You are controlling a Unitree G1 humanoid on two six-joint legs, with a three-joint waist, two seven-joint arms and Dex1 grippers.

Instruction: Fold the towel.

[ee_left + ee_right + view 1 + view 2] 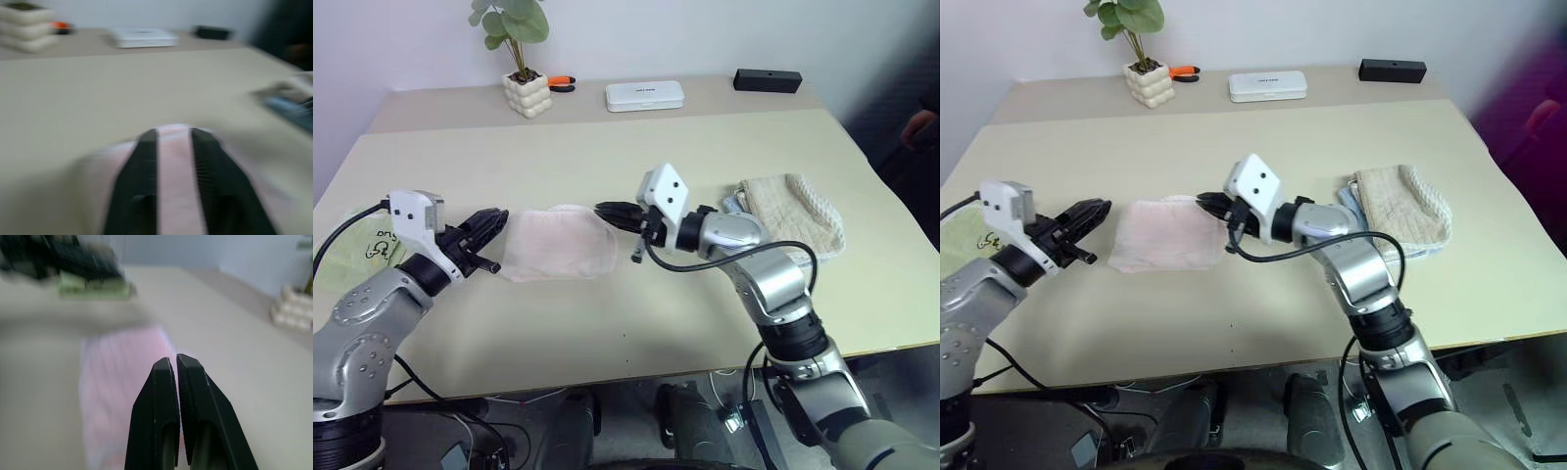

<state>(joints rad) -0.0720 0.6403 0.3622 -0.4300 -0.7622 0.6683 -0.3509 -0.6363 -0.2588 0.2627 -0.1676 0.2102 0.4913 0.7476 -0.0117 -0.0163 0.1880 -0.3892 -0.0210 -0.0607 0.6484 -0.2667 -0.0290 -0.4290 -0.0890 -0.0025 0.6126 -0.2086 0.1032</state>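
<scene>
Centrally on the table [636,323] lies the towel [558,243], a pale pink folded bundle, flat on the surface with bare tabletop in front of it and a wide open stretch behind it toward the far edge. Just off its left edge hovers the left pincer [497,223], its fingers a little apart with pink cloth showing through the gap in the wrist view; it grips nothing. At the towel's right edge sits the right pincer [607,210], fingers pressed together and empty, its tips over the towel's rim. A light green towel [367,245] lies near the table's left edge, behind the left arm. A beige knitted cloth [798,215] rests to the right, well apart from the pink one. Along the far edge stand a potted plant [524,59], a white case [644,95] and a black box [768,80].
</scene>
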